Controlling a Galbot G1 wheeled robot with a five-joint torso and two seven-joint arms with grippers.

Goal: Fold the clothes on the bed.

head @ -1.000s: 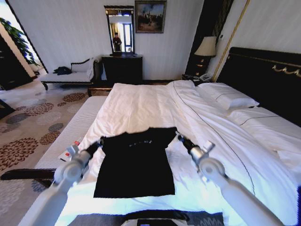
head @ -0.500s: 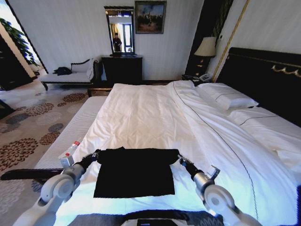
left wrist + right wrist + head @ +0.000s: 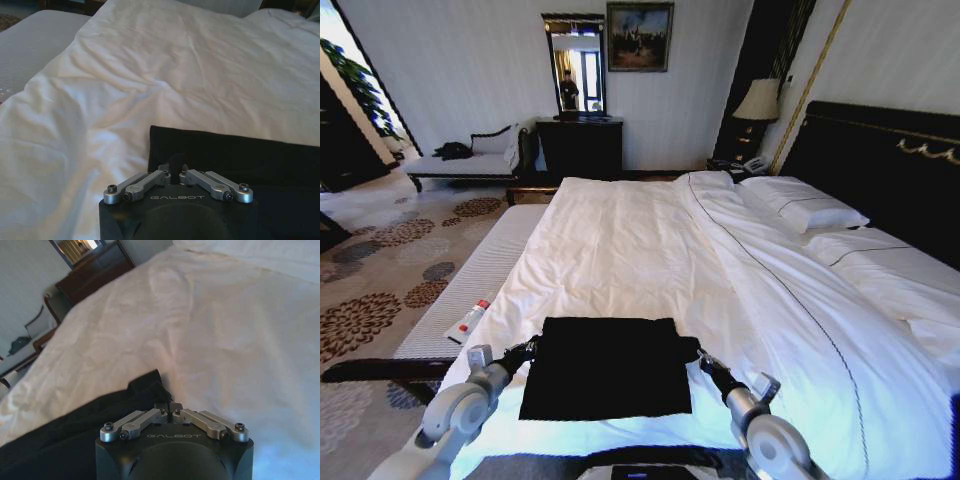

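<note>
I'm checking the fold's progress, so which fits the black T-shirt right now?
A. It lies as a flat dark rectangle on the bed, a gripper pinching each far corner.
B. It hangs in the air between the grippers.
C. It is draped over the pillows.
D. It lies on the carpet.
A: the T-shirt lies flat on the bed, with the left gripper and right gripper shut on its far corners.

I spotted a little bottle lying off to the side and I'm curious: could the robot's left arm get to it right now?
Probably not at once. The left claw is shut on the black T-shirt on the bed. The bottle lies on the bench beside the bed, nothing blocking the way, but the claw would have to let go first.
</note>
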